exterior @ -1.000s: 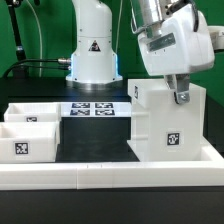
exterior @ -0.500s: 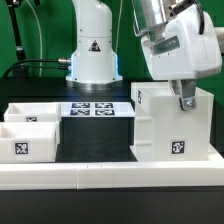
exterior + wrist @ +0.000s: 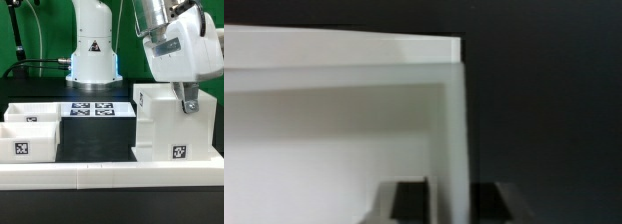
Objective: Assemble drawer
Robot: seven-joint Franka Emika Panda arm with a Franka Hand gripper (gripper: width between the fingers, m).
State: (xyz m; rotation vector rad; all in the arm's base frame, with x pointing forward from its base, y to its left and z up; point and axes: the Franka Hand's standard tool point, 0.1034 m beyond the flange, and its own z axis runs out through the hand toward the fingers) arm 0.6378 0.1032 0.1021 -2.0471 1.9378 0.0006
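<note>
- Housing (image 3: 160, 125) has slid slightly toward the exterior view's right, standing upright on the desk (image 3: 95, 135).
- Tool (image 3: 186, 102) pinches its upper wall: positioning step.
- Next likely: release, fetch a tray (image 3: 28, 140).

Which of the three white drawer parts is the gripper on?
The tall housing on the exterior view's right; gripper straddles its top wall. Both low trays sit apart, left.
</note>
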